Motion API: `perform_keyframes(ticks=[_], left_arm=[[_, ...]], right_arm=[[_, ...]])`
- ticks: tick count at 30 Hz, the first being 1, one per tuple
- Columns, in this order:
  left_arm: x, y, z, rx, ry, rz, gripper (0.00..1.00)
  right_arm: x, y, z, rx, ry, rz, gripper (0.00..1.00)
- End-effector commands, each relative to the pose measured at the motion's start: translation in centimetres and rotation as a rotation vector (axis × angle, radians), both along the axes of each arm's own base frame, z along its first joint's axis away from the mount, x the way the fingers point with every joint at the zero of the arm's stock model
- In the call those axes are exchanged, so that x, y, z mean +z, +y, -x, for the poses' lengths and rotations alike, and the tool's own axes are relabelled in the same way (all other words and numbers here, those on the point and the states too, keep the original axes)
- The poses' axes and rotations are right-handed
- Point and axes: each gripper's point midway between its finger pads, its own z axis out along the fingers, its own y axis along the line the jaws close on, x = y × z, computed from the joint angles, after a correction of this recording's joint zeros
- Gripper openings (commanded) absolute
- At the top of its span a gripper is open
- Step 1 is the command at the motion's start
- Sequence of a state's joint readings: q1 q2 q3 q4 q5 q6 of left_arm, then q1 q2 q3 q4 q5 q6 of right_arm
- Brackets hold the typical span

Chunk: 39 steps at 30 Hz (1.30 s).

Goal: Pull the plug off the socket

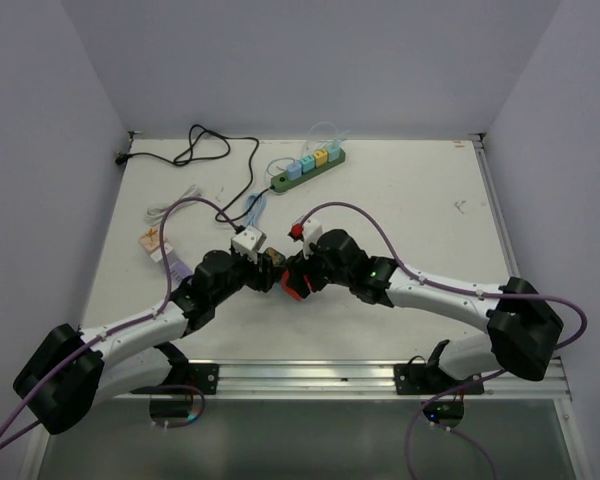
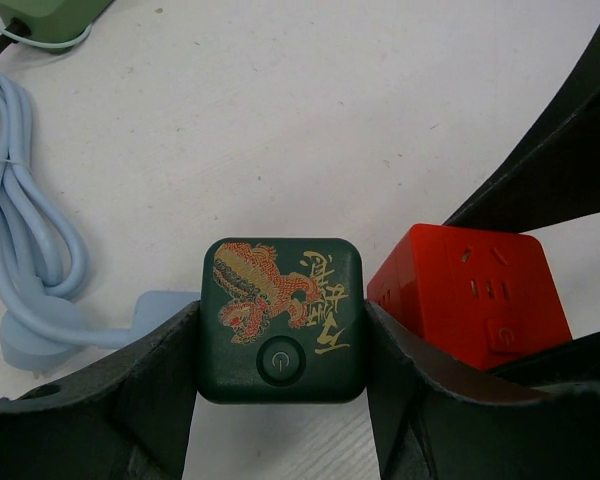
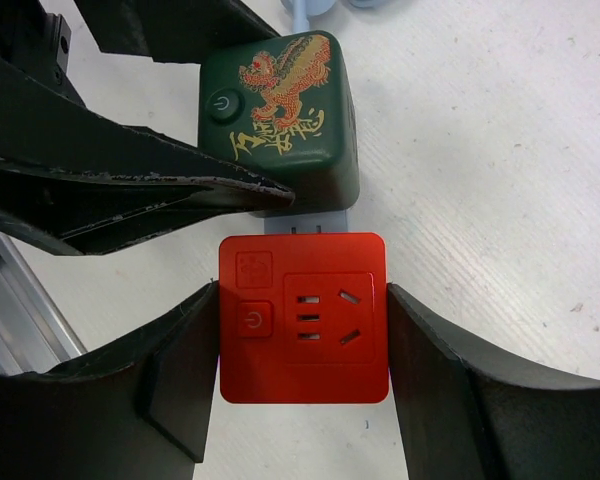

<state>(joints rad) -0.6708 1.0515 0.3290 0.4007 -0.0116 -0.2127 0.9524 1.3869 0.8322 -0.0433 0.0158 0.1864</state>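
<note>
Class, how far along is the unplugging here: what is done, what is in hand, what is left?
Done: the left claw is shut on the green cube, the right claw on the red cube. In hand: a pale blue block shows behind the gap between the cubes, so the pull seems done. Left: nothing of the pull, as the cubes are already apart.
</note>
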Motion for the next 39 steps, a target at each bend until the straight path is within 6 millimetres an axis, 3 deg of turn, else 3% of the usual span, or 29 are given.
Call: perform_keyframes(ticks=[1,7,8,9,10,12,17,22,29,31,39], left_arm=[[5.5,3.0,-3.8,0.210,-0.205,0.053,0.00],[5.6,3.0,-3.8,0.211,-0.210,0.048,0.00],[5.5,3.0,-3.9,0.211,-0.207,0.045,0.00],[5.5,3.0,-3.9,0.213,-0.206,0.046,0.00],[5.4,3.0,-3.9,0.212,-0.203,0.040,0.00],[5.3,3.0,-4.0,0.215,-0.199,0.037,0.00],[5.0,3.1,-4.1,0.223,-0.192,0.030,0.00],[4.8,3.1,-4.1,0.222,-0.184,0.022,0.00],[5.7,3.1,-3.7,0.214,-0.216,0.050,0.00],[5.8,3.2,-3.7,0.216,-0.218,0.052,0.00],[6.5,3.4,-3.5,0.221,-0.238,0.063,0.00]], right_arm=[[-4.8,-5.0,1.9,-0.072,0.176,0.165,0.19],[-5.3,-4.7,1.4,-0.067,0.165,0.213,0.18],[-5.5,-5.2,1.4,-0.066,0.138,0.264,0.17],[-5.3,-4.3,2.5,-0.024,0.088,0.297,0.17],[-4.9,-4.8,1.8,-0.070,-0.005,0.360,0.17],[-4.4,-3.6,3.4,-0.003,-0.082,0.403,0.18],[-2.9,-3.4,3.4,-0.026,-0.212,0.441,0.17],[-3.1,-3.5,3.7,-0.042,-0.176,0.376,0.18],[-5.1,-5.0,1.9,-0.102,0.104,0.189,0.18],[-5.1,-4.7,2.4,-0.083,0.146,0.161,0.18],[-5.8,-5.8,1.4,-0.099,0.133,0.265,0.17]])
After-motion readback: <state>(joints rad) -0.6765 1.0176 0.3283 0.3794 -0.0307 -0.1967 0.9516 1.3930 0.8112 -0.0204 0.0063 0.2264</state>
